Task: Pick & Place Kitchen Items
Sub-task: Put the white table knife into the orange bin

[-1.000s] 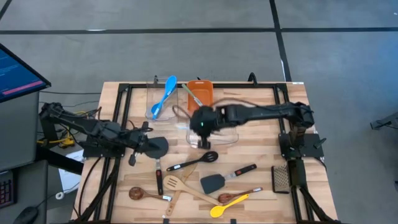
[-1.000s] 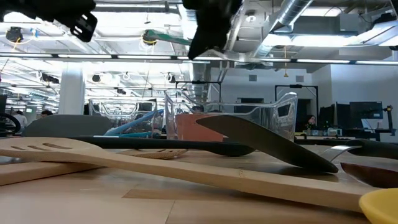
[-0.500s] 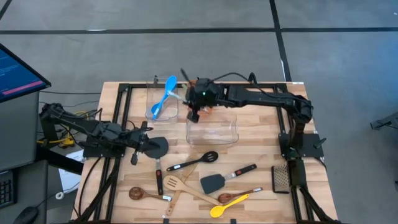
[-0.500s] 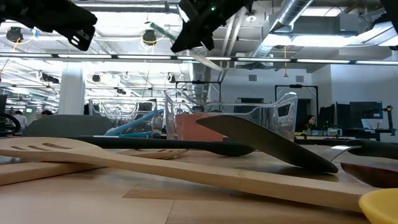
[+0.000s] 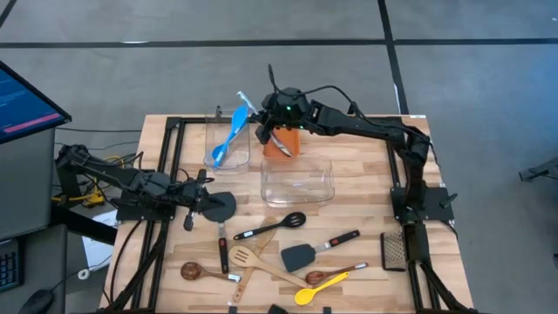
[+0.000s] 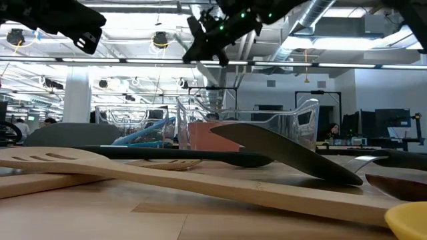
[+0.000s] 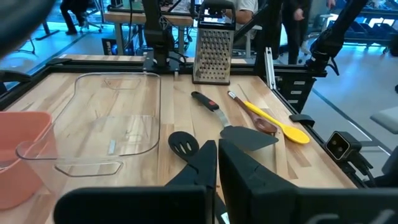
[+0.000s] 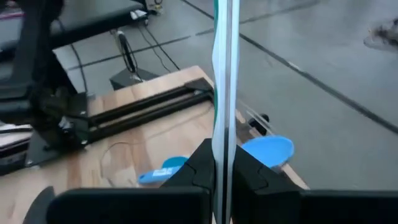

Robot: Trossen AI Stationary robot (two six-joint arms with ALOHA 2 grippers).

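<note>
My right gripper (image 5: 264,125) is high over the orange bin (image 5: 283,144) at the table's far side, shut on a thin utensil (image 8: 224,74) with a green and silvery shaft. My left gripper (image 5: 207,203) is shut and empty at the table's left, raised above the black head of a utensil (image 5: 223,208) that lies flat. Blue utensils (image 5: 229,135) lean in a clear tub at the far left. Black, wooden and yellow utensils (image 5: 296,262) lie flat on the near half. My right gripper pinches the thin utensil's shaft (image 8: 222,146) between its two fingers. The shaft runs on straight ahead past the fingertips, edge-on to the wrist camera. The utensil is lifted clear of the table and the bins.
A wide clear tub (image 5: 297,180) stands in the middle, just near of the orange bin. A metal grater (image 5: 394,250) lies at the right edge. A black frame rail (image 5: 174,174) runs along the table's sides. A monitor (image 5: 22,100) stands off the left side.
My right gripper has gone from above the wide clear tub toward the table's far edge and up, turning as it went. It has carried the thin utensil along, clear of everything, and now hangs over the orange bin.
</note>
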